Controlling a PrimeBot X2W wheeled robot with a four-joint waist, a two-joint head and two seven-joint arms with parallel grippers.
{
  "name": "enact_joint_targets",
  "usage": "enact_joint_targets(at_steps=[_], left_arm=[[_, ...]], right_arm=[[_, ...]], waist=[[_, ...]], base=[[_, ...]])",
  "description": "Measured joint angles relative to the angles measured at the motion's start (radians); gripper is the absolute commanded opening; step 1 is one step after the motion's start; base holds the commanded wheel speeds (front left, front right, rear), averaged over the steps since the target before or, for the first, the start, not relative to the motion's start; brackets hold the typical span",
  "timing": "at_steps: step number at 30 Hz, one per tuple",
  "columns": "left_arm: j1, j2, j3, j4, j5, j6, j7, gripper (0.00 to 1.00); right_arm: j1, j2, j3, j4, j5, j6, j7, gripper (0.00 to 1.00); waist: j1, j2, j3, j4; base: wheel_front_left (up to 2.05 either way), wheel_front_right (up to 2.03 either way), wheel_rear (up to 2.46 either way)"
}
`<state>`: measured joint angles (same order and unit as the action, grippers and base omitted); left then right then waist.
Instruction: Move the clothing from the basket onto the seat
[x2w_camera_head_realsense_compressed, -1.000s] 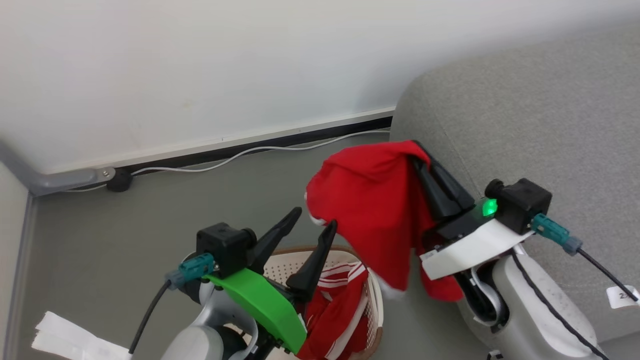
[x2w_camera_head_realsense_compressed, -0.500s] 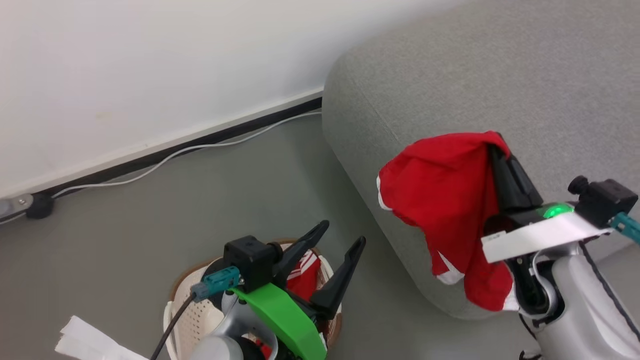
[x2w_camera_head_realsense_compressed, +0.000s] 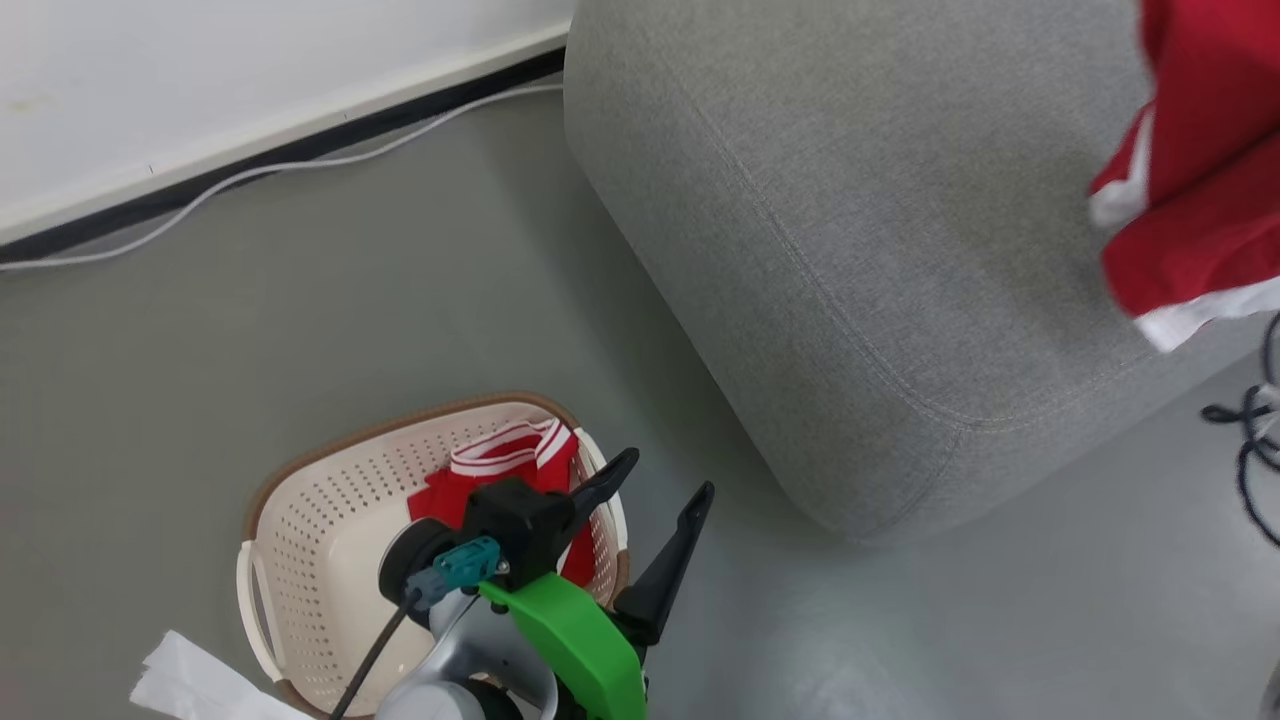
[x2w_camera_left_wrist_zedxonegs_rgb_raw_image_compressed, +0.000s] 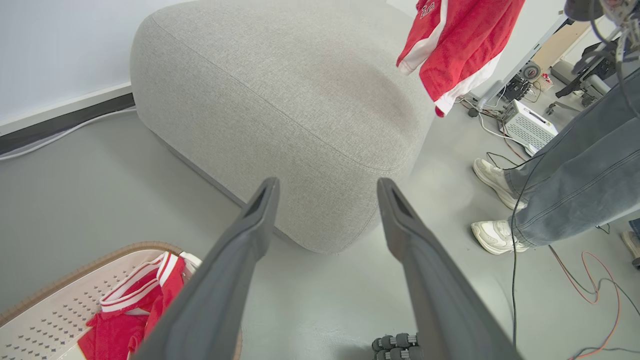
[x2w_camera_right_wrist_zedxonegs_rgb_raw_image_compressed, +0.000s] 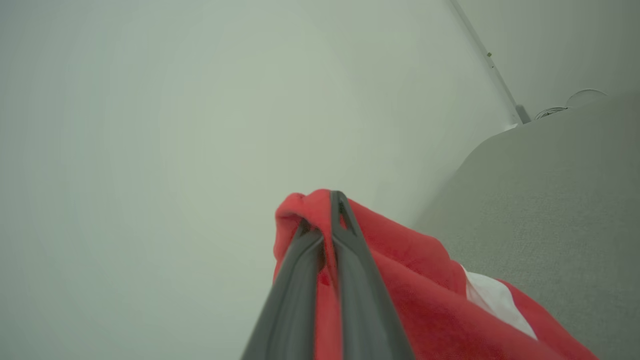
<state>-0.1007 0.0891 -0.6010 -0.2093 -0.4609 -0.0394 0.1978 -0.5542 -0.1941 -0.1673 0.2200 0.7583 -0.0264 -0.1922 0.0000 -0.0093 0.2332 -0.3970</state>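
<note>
Shifted: red garment (x2w_camera_head_realsense_compressed: 1190, 190) now farther across grey sofa seat (x2w_camera_head_realsense_compressed: 800, 250) than 0.5 s ago, hanging above it. R gripper (x2w_camera_right_wrist_zedxonegs_rgb_raw_image_compressed: 324, 215) pinched tight on its fabric. L gripper (x2w_camera_head_realsense_compressed: 668, 472) spread wide, empty, above basket (x2w_camera_head_realsense_compressed: 320, 520) edge. Second red/white garment (x2w_camera_head_realsense_compressed: 500, 470) inside basket; basket on floor beside seat.

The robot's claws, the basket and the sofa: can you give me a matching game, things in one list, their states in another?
1 left gripper
2 right gripper
3 basket
4 seat

A pale grey fabric
B shut on a red garment
C on the floor, red clothing inside
D open, holding nothing

Pairs: 1-D, 2-B, 3-C, 4-A.
</note>
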Motion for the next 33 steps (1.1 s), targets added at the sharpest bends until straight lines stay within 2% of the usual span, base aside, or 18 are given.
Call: enact_joint_targets(at_steps=[5, 7, 12, 19, 23, 28, 33], left_arm=[[-0.002, 0.021, -0.010, -0.033, 0.040, 0.008, 0.036, 1.00], [-0.003, 0.029, -0.010, -0.050, 0.054, 0.011, 0.046, 1.00], [-0.016, 0.052, -0.009, -0.097, 0.070, 0.020, 0.077, 1.00], [-0.023, 0.080, 0.003, -0.145, 0.110, 0.033, 0.101, 1.00], [-0.026, 0.092, 0.026, -0.183, 0.122, 0.049, 0.102, 1.00], [-0.036, 0.119, 0.058, -0.220, 0.132, 0.062, 0.105, 1.00], [-0.052, 0.119, 0.077, -0.259, 0.138, 0.066, 0.095, 1.00]], right_arm=[[-0.130, -0.096, -0.138, 0.088, 0.042, -0.064, 0.000, 0.00], [-0.168, -0.131, -0.175, 0.117, 0.049, -0.072, 0.000, 0.00], [-0.263, -0.190, -0.223, 0.198, 0.063, -0.080, -0.001, 0.00], [-0.377, -0.226, -0.251, 0.265, 0.087, -0.082, -0.001, 0.00], [-0.459, -0.255, -0.235, 0.283, 0.084, -0.083, -0.007, 0.00], [-0.549, -0.258, -0.187, 0.307, 0.057, -0.082, -0.016, 0.00], [-0.582, -0.293, -0.210, 0.349, 0.049, -0.083, -0.028, 0.00]], waist=[[0.0000, 0.0000, 0.075, 0.013], [0.0000, 0.0000, 0.102, 0.025], [0.0000, 0.0000, 0.181, 0.075], [0.0000, 0.0000, 0.278, 0.134], [0.0000, 0.0000, 0.336, 0.163], [0.0001, 0.0000, 0.411, 0.188], [0.0001, 0.0000, 0.476, 0.205]], base=[[0.00, 0.00, 0.00], [0.00, 0.00, 0.00], [0.00, 0.00, 0.00], [0.00, 0.00, 0.00], [0.00, 0.00, 0.00], [0.00, 0.00, 0.00], [0.00, 0.00, 0.00]])
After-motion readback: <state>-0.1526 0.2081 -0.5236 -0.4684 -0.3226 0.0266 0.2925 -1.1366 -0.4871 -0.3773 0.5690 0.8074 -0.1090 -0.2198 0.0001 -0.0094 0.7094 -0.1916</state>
